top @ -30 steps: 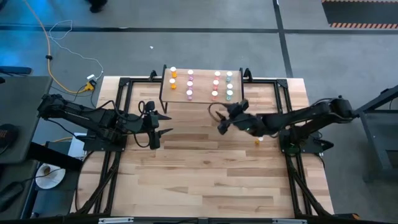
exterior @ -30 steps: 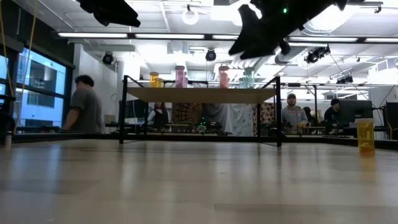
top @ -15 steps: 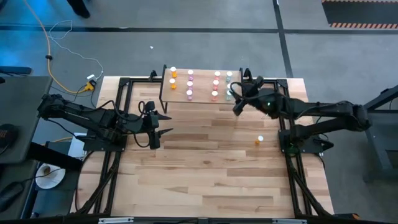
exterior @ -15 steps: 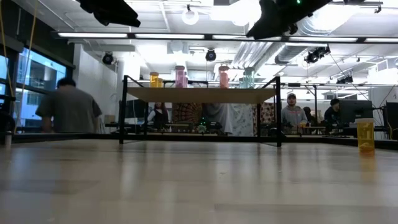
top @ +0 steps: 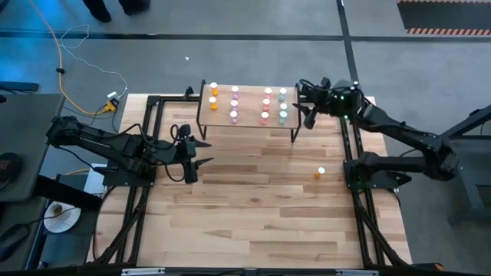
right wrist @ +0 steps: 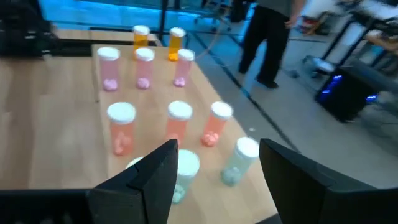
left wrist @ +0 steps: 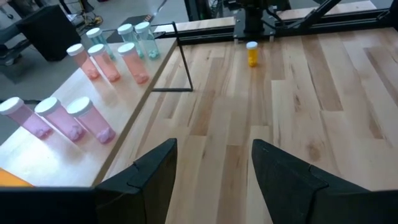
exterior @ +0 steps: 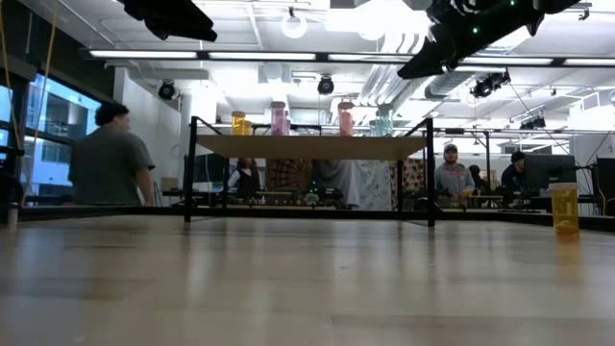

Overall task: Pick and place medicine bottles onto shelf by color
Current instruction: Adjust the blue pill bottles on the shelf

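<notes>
Twelve bottles are showing in all. Eleven are standing on one shelf point(top: 249, 107): two orange bottles point(top: 214, 95), three pink bottles point(top: 234, 102), three red bottles point(top: 266, 103) and three teal bottles point(top: 282, 103). One more orange bottle point(top: 317, 175) is standing alone on the table point(top: 253, 207).

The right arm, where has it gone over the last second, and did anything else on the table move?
The right gripper swung from the table's middle, in front of the shelf, to the shelf's right end, jaws open and empty throughout. The left gripper stayed parked in front of the shelf's left end, open. The bottles on the shelf and the lone orange bottle on the table did not move.
</notes>
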Robot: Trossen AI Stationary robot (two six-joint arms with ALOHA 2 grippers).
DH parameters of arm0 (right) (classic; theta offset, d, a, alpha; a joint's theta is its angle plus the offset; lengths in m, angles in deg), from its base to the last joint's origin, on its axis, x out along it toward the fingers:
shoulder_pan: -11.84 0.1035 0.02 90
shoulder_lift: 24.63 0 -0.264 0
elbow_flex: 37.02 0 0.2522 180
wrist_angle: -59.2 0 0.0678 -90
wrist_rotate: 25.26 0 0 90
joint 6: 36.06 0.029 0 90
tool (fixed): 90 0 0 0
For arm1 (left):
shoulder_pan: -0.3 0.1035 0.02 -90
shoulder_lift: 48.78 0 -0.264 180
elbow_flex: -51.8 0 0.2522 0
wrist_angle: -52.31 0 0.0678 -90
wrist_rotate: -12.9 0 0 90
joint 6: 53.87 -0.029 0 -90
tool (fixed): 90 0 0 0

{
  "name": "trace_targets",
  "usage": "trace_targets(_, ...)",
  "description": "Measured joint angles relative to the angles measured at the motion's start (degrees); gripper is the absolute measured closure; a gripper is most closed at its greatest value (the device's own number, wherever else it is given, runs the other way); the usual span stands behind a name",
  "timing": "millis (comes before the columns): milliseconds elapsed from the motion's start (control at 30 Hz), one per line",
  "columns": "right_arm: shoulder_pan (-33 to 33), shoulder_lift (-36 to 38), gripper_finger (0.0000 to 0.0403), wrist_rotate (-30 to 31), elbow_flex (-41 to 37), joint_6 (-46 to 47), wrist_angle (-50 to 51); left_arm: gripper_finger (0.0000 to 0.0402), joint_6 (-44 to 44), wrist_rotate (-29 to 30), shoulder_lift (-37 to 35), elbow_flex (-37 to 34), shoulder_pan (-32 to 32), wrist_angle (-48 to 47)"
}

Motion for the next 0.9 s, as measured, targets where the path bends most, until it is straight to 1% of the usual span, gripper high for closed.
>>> trace_targets(100, -2.73, -0.06, 0.0185, -4.89, 0.00, -0.21, 1.01, 0.0202, -0.91, 1.11, 0.00, 0.00, 0.01, 0.00)
trace_targets(267, -5.55, -0.25, 0.0185, -7.83, 0.00, -1.00, 2.12, 0.0202, -0.98, 2.22, 0.00, 0.00, 0.02, -0.01)
trace_targets(400, -7.09, -2.34, 0.0185, -10.98, 0.00, -1.65, 2.08, 0.0202, -0.98, 2.60, 0.00, 0.00, 0.00, 0.13)
trace_targets(667, -7.78, -8.01, 0.0185, -11.67, 0.00, -3.75, 0.97, 0.0202, -0.87, 2.78, 0.00, 0.00, 0.02, 0.15)
trace_targets(900, -7.76, -9.84, 0.0185, -11.74, 0.00, -4.09, -0.04, 0.0202, -0.87, 2.81, 0.00, 0.00, 0.01, 0.17)
